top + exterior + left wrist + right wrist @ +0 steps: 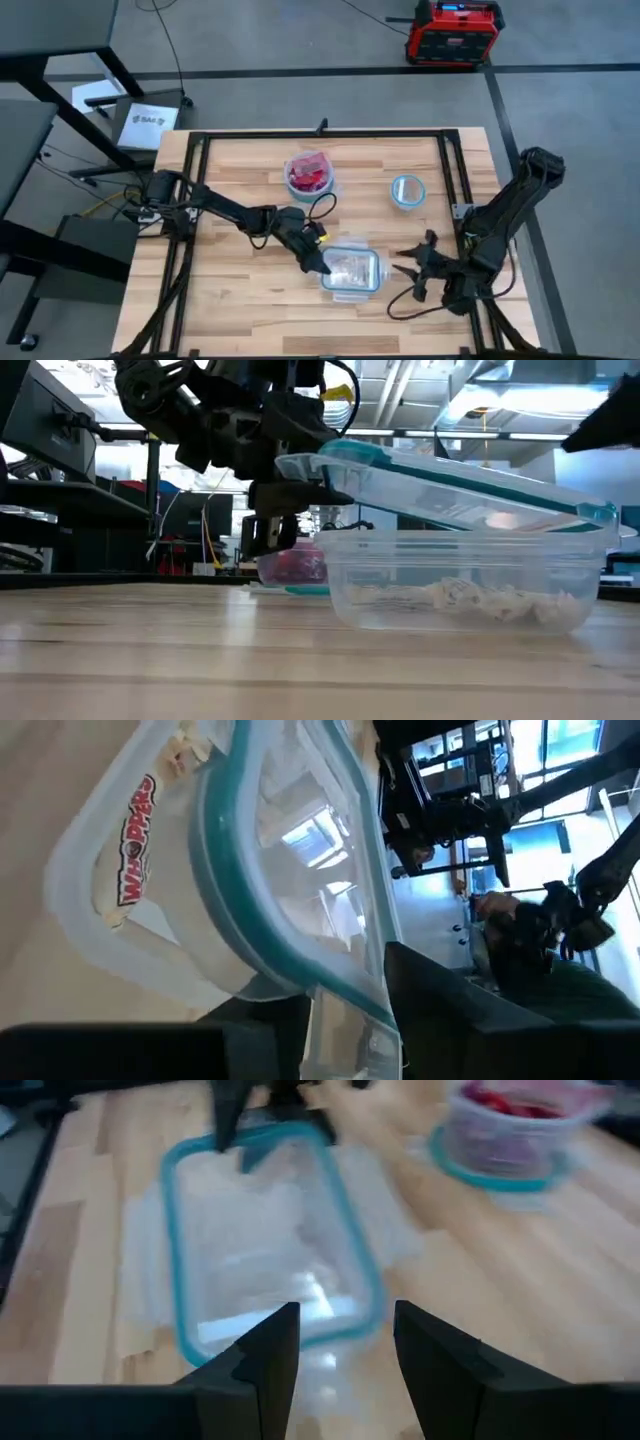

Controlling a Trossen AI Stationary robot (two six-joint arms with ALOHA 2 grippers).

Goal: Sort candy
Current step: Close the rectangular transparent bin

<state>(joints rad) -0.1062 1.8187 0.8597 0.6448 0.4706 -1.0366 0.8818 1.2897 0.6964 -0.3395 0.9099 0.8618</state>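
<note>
A clear rectangular tub (460, 585) stands at the table's near middle and holds whitish wrapped candy (470, 598). Its teal-rimmed lid (450, 485) lies tilted over it, left end raised. My left gripper (315, 258) is shut on that raised end. My right gripper (412, 268) stands open to the right of the tub, apart from it, fingers toward it (340, 1345). A clear bowl (310, 172) of red candy sits on the table farther back. My left gripper pinches the lid's left end (340, 1005) between its two fingers (450, 1010), at the teal rim. It comes slanting down from the table's left. The lid is tilted, its held end lifted off the tub and its right end (598, 512) low at the tub's right rim.
A small clear bowl with a bluish rim (407, 190) stands at the far right, nothing showing in it. A black frame (320, 135) runs round the tabletop. Bare wood lies along the near edge (300, 325) and at the left.
</note>
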